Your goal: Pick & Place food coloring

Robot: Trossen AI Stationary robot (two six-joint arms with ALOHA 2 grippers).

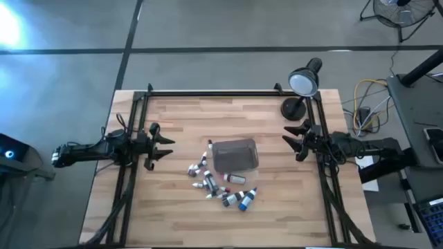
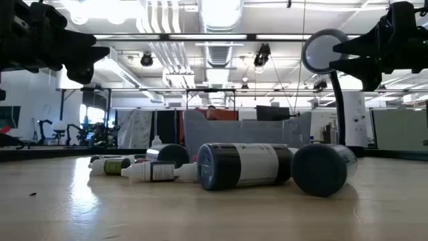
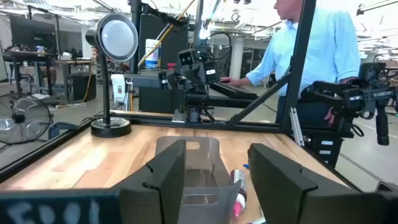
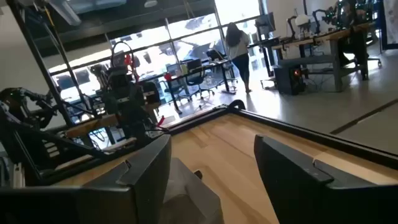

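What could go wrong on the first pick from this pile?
1. The food coloring bottles lie packed together on their sides, so closing fingers may pinch two or roll a neighbour away.
2. The grey tub sits against the pile and could get bumped.
3. The left gripper and right gripper, both open, could crowd each other.

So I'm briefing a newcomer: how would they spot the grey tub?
Start at the wooden table and look to its middle. The grey tub sits between both grippers. It is one big smoky translucent box, whereas the food coloring bottles scattered beside it are tiny.
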